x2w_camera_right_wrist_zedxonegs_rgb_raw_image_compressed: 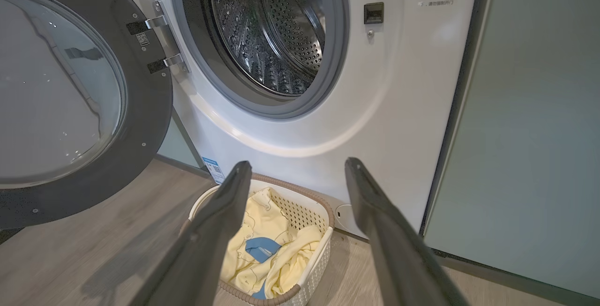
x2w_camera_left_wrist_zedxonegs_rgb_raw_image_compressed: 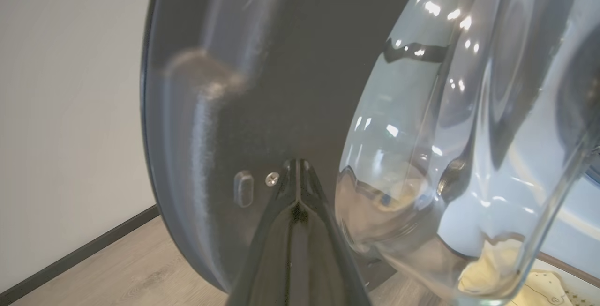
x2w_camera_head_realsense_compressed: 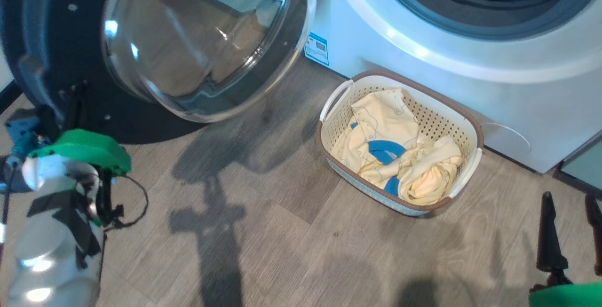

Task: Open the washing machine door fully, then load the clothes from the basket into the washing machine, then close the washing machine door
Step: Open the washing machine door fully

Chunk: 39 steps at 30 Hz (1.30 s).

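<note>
The washing machine (x2w_camera_right_wrist_zedxonegs_rgb_raw_image_compressed: pixel 403 109) is standing with its mouth uncovered, the steel drum (x2w_camera_right_wrist_zedxonegs_rgb_raw_image_compressed: pixel 272 39) and grey gasket (x2w_camera_right_wrist_zedxonegs_rgb_raw_image_compressed: pixel 337 62) showing. The washing machine door (x2w_camera_head_realsense_compressed: pixel 42 39) is hanging open to the left of the washing machine's mouth, held by a metal hinge (x2w_camera_right_wrist_zedxonegs_rgb_raw_image_compressed: pixel 161 39) at the mouth's left edge. Its bulging glass bowl is facing out into the room.

The basket (x2w_camera_head_realsense_compressed: pixel 442 114) is sitting on the wooden floor (x2w_camera_head_realsense_compressed: pixel 263 250) just in front of the washing machine, below the mouth and a little right of the blue sticker (x2w_camera_head_realsense_compressed: pixel 316 48) on the washing machine's lower left corner. The clothes (x2w_camera_head_realsense_compressed: pixel 385 119) are lying crumpled inside the basket, pale yellow with blue patches, none of them in the drum.

The left gripper (x2w_camera_left_wrist_zedxonegs_rgb_raw_image_compressed: pixel 296 165) is pointing at the door's black inner rim, out to the left of the washing machine. Its two fingers are pressing flat together with nothing between them. The tip is sitting right beside a small screw and an oblong stud on that rim, close against the glass bowl; whether it is actually touching the rim I cannot tell.

The right gripper (x2w_camera_right_wrist_zedxonegs_rgb_raw_image_compressed: pixel 297 170) is hovering in front of the washing machine, aiming at the front panel and the basket. Its fingers are spreading wide apart and carrying nothing, well clear of the clothes. A pale green cabinet (x2w_camera_right_wrist_zedxonegs_rgb_raw_image_compressed: pixel 539 132) is standing right of the washing machine.
</note>
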Motion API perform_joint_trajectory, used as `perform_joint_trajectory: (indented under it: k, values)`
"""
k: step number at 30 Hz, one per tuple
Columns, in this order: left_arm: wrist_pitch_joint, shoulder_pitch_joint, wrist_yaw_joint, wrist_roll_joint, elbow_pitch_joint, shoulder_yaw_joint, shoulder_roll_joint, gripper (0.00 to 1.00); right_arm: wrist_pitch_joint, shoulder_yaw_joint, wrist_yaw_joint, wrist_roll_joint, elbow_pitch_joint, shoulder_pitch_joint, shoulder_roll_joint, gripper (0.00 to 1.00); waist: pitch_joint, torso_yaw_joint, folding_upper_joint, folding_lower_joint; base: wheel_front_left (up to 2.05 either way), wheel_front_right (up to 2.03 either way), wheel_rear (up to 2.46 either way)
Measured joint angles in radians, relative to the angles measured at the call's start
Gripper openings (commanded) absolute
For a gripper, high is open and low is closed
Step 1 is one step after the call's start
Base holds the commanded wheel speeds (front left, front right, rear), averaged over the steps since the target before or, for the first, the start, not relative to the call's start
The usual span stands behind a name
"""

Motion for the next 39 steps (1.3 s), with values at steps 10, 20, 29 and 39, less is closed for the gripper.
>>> perform_joint_trajectory:
  k: [10,20,29,39]
  values:
    - [0.0,-0.068,-0.024,0.044,0.085,0.125,-0.008,0.0,0.0,0.0,0.0,-0.005,-0.004,-0.022,-0.007,1.0,0.033,-0.014,0.0,0.0,0.0,0.0,0.0]
    - [0.0,-0.081,-0.063,0.078,0.091,0.204,-0.047,0.0,0.0,-0.006,0.0,-0.007,-0.004,-0.056,-0.007,1.0,0.04,-0.021,0.0,-0.0001,0.0,0.0,0.0]
    - [0.0,0.013,-0.081,0.123,-0.073,0.262,-0.141,0.0,0.0,-0.043,0.0,-0.009,-0.016,-0.065,-0.002,1.0,0.039,-0.021,0.0,-0.0001,0.0,0.0,0.0]
    - [0.0,0.199,-0.108,0.156,-0.306,0.255,-0.197,0.0,0.0,-0.044,0.0,-0.009,-0.019,-0.08,0.006,1.0,0.011,-0.05,0.0,-0.0001,0.0,0.0,0.0]
